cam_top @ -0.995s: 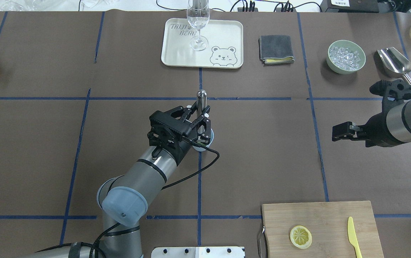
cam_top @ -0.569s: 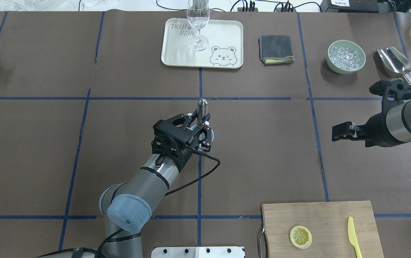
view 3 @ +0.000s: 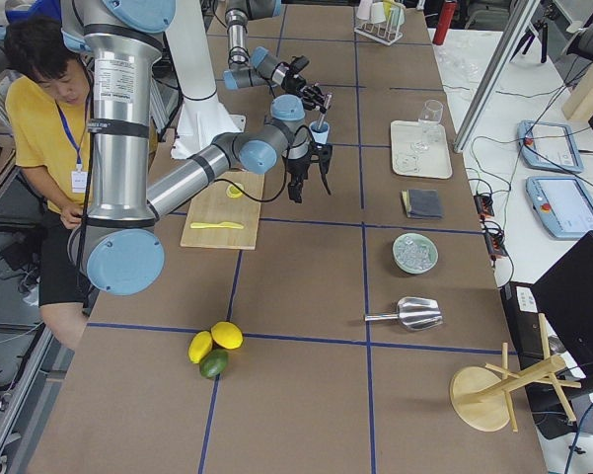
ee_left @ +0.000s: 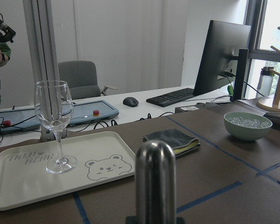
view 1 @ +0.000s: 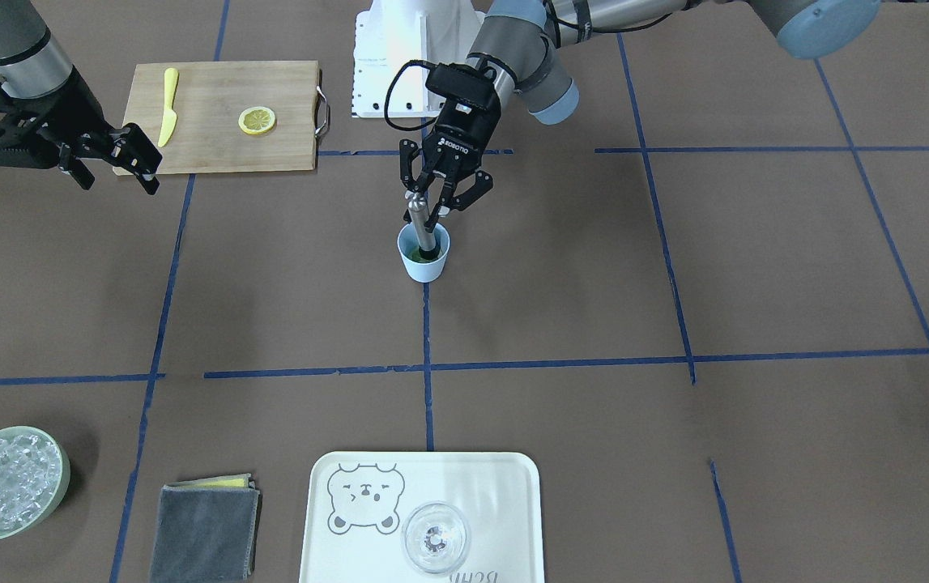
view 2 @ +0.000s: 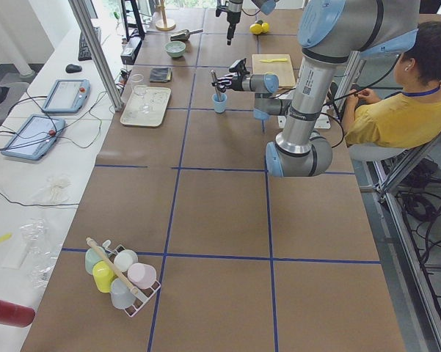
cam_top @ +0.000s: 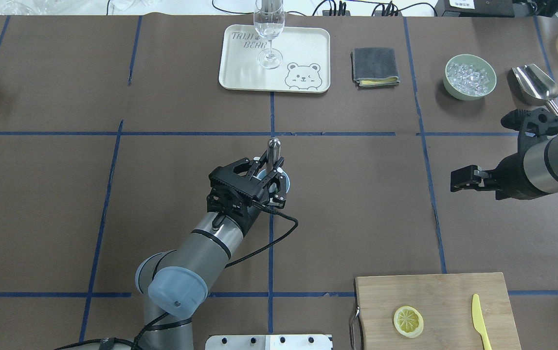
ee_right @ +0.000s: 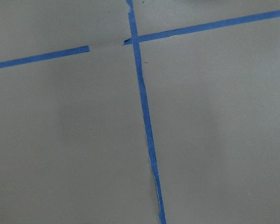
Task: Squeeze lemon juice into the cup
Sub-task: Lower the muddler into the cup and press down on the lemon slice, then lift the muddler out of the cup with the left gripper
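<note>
Lemon slice (cam_top: 408,321): flat on cutting board (cam_top: 444,296), well apart from both jaws, unsqueezed. Left jaws clamp metal muddler (view 1: 422,229), tip inside cup (view 1: 424,257) directly below, likely for pressing contents. Right jaws wide, empty.

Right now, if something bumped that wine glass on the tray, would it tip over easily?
Probably yes: the glass is tall on a thin stem with a small foot, so likely top-heavy. It looks empty, thus light. Its clear, thin walls suggest it would break.
</note>
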Robot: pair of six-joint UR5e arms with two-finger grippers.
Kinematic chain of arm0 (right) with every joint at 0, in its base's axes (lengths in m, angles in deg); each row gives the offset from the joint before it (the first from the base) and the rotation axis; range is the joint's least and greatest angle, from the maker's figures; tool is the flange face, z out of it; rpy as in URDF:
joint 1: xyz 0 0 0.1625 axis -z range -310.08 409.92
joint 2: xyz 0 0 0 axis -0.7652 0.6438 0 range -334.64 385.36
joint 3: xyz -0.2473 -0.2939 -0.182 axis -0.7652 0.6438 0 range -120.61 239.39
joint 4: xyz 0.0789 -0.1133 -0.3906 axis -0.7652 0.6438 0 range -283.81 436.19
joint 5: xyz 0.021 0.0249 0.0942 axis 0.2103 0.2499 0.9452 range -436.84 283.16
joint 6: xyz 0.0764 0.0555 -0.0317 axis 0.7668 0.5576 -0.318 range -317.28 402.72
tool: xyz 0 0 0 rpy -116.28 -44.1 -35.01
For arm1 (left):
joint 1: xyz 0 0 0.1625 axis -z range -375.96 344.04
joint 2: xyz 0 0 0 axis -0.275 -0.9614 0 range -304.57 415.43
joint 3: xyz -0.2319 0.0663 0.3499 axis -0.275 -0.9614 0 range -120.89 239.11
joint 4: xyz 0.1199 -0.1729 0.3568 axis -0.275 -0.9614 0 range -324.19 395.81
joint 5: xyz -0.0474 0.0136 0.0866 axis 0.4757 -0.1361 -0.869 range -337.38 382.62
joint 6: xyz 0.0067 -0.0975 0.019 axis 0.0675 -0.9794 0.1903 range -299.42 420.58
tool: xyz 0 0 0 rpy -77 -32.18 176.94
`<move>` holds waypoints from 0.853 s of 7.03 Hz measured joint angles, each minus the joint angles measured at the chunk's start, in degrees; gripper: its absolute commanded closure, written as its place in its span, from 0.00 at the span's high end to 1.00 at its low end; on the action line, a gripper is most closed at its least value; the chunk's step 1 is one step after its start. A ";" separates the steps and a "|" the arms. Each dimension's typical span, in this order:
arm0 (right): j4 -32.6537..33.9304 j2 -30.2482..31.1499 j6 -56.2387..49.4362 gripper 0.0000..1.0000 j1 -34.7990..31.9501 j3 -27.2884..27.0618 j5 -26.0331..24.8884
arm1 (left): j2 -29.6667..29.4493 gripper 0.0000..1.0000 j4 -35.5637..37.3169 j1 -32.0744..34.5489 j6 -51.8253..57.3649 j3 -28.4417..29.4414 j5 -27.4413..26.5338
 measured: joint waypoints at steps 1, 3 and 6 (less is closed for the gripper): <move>-0.23 0.02 0.00 1.00 0.00 0.02 0.02 | 0.00 0.00 0.00 0.00 0.00 0.19 0.00; -0.36 0.05 0.00 1.00 -0.06 -0.06 0.20 | -0.10 0.00 -0.18 0.00 0.05 -0.23 0.04; -0.38 0.68 0.11 1.00 -0.28 -1.34 0.82 | -0.75 0.00 1.64 0.05 3.37 -8.75 0.52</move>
